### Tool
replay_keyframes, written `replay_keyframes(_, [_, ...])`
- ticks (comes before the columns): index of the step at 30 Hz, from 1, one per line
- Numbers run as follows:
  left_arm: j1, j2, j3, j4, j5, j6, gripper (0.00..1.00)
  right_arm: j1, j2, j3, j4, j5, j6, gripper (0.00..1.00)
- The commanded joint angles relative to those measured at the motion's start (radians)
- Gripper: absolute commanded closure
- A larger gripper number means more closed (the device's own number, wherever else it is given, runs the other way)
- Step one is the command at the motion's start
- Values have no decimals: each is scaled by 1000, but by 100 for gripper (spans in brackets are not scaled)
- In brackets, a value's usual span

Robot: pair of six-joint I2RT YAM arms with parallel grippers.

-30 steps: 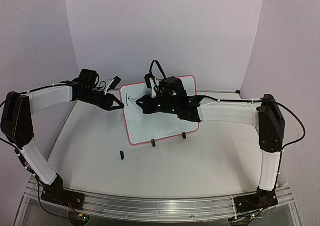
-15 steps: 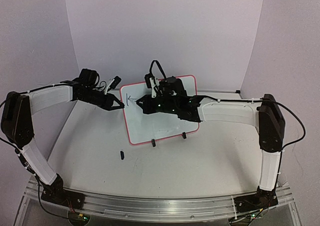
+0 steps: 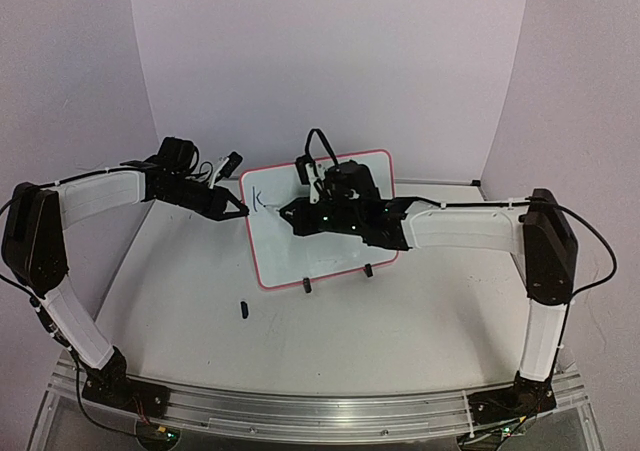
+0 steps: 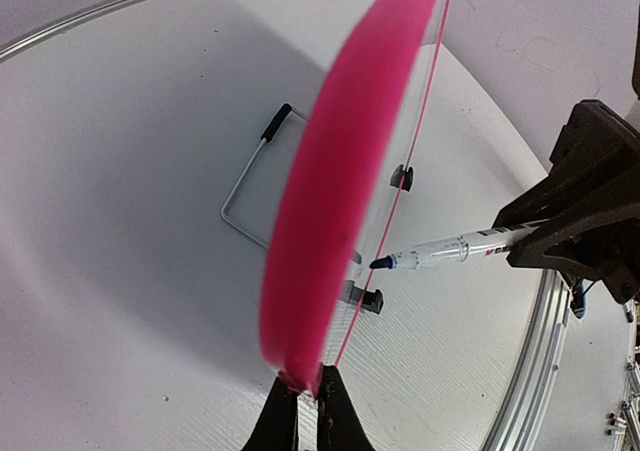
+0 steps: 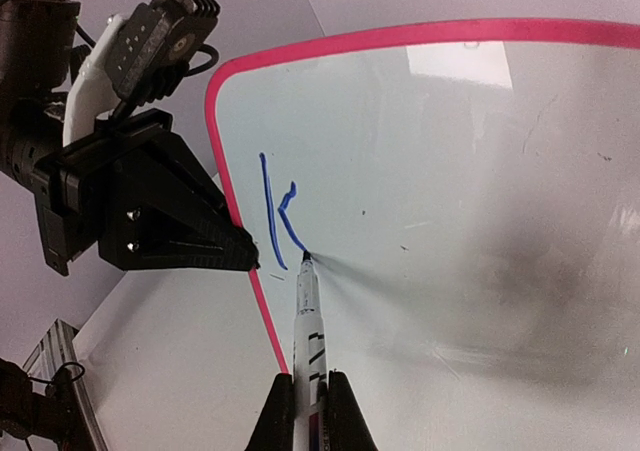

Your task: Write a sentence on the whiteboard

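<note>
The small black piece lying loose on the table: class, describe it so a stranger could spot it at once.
Start at the red-edged whiteboard standing on the table. Come toward the arms from its lower left corner to the small black piece. Unlike the board's two black clip feet, it lies alone, touching nothing.

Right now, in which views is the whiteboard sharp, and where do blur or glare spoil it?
Left wrist: the whiteboard edge, close to the lens, smears into a broad pink band, while the marker is sharp. Right wrist: the sentence, just begun in blue, is crisp; a bright reflection sits near the top border. Top external: even light, but the writing is tiny.
</note>
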Motion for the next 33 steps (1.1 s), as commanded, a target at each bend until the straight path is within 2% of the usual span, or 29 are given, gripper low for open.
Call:
replay_keyframes(1, [-22,5,10,-23,-42,33,100,-3,-105,-50,70,-22,2,100])
replay_keyframes(6, [-23,6,11,-23,-41,32,100,-3,-125,-70,74,2,-1,100])
replay_keyframes(33, [-31,7,13,-30,-47,36,100,-17,-12,28,38,27,7,100])
